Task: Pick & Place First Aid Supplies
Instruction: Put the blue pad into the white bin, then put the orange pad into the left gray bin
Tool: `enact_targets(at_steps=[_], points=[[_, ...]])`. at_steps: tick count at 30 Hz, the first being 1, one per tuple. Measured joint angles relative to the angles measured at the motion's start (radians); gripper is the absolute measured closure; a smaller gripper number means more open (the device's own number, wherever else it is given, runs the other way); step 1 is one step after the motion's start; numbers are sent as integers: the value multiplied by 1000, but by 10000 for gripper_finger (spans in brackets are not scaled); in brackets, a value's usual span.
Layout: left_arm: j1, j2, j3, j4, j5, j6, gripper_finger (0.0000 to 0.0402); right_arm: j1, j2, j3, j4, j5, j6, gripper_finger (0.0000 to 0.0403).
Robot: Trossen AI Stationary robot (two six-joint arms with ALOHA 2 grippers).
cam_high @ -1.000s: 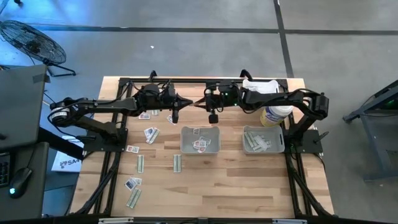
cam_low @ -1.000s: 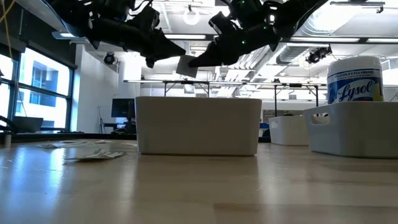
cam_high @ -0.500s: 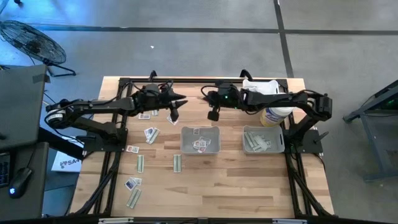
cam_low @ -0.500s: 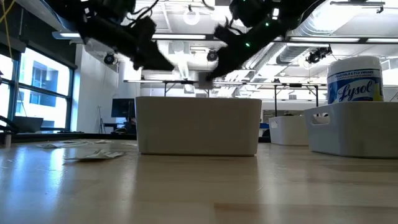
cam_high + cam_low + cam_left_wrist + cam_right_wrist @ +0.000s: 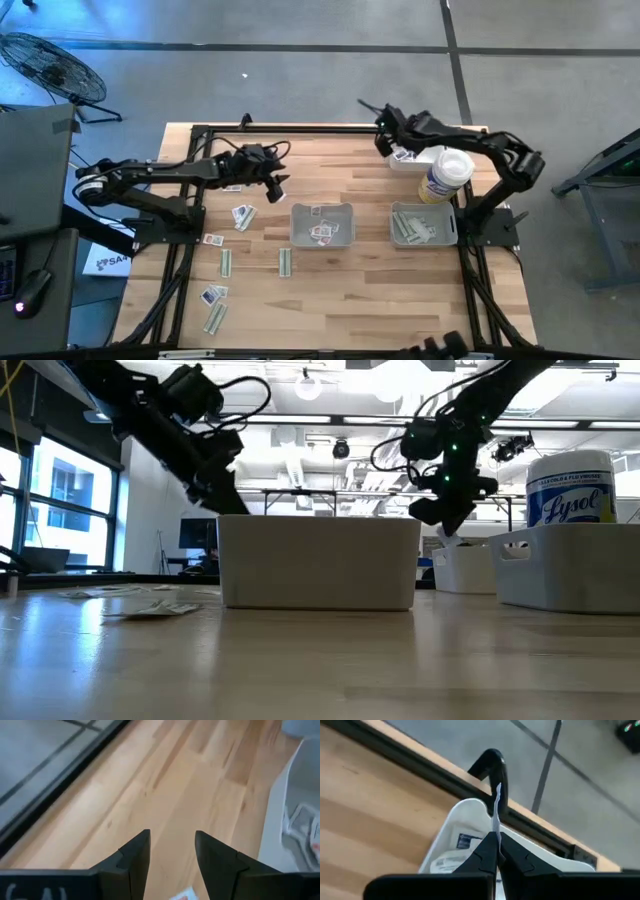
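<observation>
Packet, thin and white [image 5: 496,820], stands edge-on in the right claw [image 5: 496,851], whose fingers are pressed together on it. In the high view that claw [image 5: 393,147] is at the far side of the surface [image 5: 360,300], over the far white bin [image 5: 405,160] next to the white bottle [image 5: 444,176]. The right wrist view shows the bin [image 5: 470,812] directly beyond the pinched packet, with printed packets already lying inside.

Other supplies are spread around: square packets in the middle grey tray [image 5: 321,224], pale strips in the right grey tray [image 5: 424,224], and loose packets [image 5: 243,215] and strips [image 5: 285,261] on the bare wood to the left.

The left claw [image 5: 272,181] hangs beside the middle tray, over the wood near the loose packets; its fingers [image 5: 135,855] are spread with nothing between them.

The step in hand looks like dropping the held packet into the far bin. To do it well, the right claw should be centred over the bin's opening, clear of the rim and the bottle, and lowered a little before parting, since so light a packet could flutter aside or cling to one pad. A slight tilt downward would help it slide free. The left claw can meanwhile line up squarely over one loose packet.
</observation>
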Motion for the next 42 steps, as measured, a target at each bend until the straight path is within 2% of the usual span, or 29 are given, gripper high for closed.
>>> enact_targets(at_steps=[6, 14, 19, 26, 29, 34, 36, 42], points=[[0, 18, -1, 5, -4, 1, 247, -80, 9, 0, -12, -167, 76, 401], [0, 19, -2, -38, -3, 2, 247, -115, 24, -103, 35, -207, 130, 387], [0, 19, -2, -66, -7, 3, 247, -116, 24, -124, 53, -208, 102, 352], [0, 37, -1, -82, -7, -14, 247, -111, -8, -43, -6, -198, 52, 286], [0, 70, -1, -92, -1, -4, 247, -86, -35, 3, -45, -183, 39, 272], [0, 137, -1, -108, 131, 87, 247, 3, -94, 49, -57, -158, 4, 268], [0, 155, -1, -97, 150, 97, 247, 41, -120, 53, -56, -136, 3, 269], [31, 175, -1, -103, 37, 10, 247, 133, -145, 53, -51, -126, 11, 268]])
